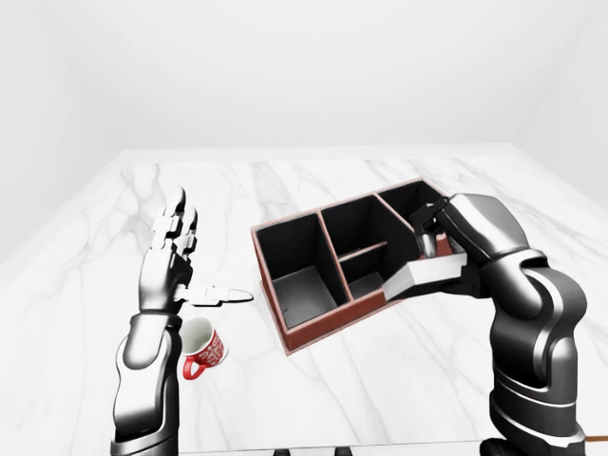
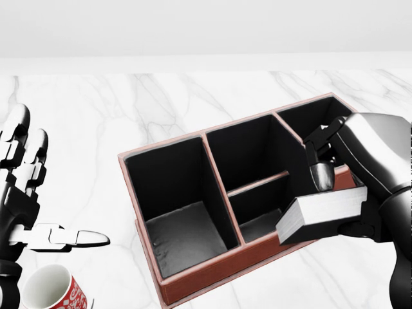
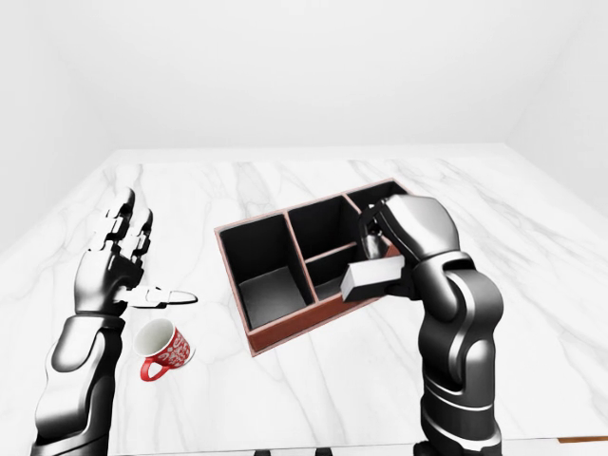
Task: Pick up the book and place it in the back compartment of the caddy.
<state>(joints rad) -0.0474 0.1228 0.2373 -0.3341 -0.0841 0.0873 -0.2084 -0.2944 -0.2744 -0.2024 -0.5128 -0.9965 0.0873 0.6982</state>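
The marble table [image 1: 313, 399] carries everything, and on it the red-brown caddy [image 2: 212, 273] sits skewed, its black-lined compartments running from lower left to upper right in the head view: one large bay at the left, a middle bay split by a low divider, and a third at the far right, partly hidden by the arm.

The right hand [image 2: 360, 187] holds the book [image 2: 322, 215] in the air over the caddy's near wall, just by the middle and right bays. The book lies roughly flat, slightly tilted, its pale page edges facing the camera and a dark cover beneath. One finger presses down on the top cover and dark fingers show under the right end, so the fingers pinch it through its thickness.

It looks like a rigid, closed block of moderate weight: stiff enough to carry by one end, not fragile, though smooth covers may slip and the free end may droop. Holding it across the thickness near one end, as now, leaves the other end free to enter a bay first. It probably needs tipping upright to fit.

The left hand [image 1: 169, 271] stands raised at the left, well apart from the caddy, fingers spread and holding nothing.

Below it a red-and-white mug [image 1: 201, 347] stands on the table.
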